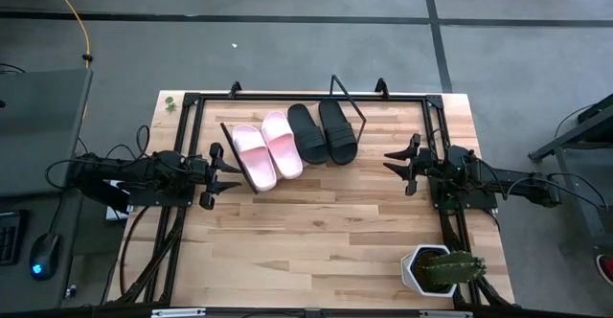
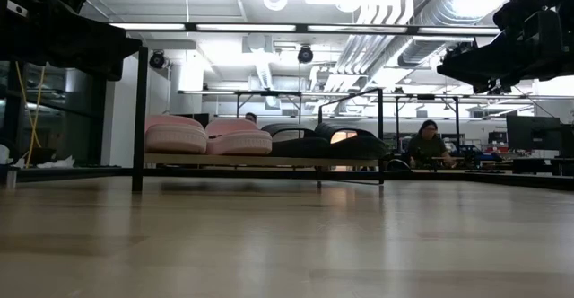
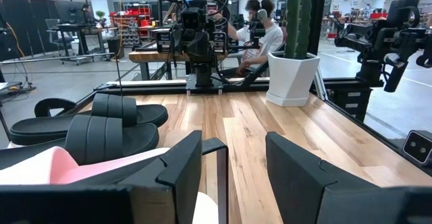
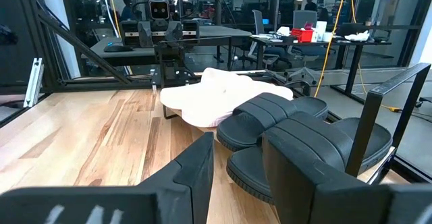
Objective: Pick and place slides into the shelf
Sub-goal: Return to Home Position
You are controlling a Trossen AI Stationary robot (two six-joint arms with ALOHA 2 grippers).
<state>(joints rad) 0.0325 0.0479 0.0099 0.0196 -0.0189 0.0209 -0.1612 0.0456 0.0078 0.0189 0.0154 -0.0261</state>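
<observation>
At the left side of the table [image 1: 316,232], the left gripper [image 1: 228,172] is held well above the table top with its two fingers spread apart and nothing between them. It points to the right, toward the shelf [image 2: 260,161]. Just beside its fingertips lie the two pink slides [image 1: 253,155], and I cannot tell if the nearer one touches a finger. Next to the pink pair, further right, lie the two black slides [image 1: 337,131]. All four rest side by side on the shelf, so the placing part looks finished.

The long axis of every slide runs from the front of the table to the back, a little slanted, so it lies across the line of both grippers.

At the right, the right gripper [image 1: 391,163] points to the left, its fingers also spread and empty. It is apart from the black pair, with bare table between.

The left arm is therefore the nearer one. I judge that its way home should go straight back, away from the pink slide, so as not to drag it off.
</observation>
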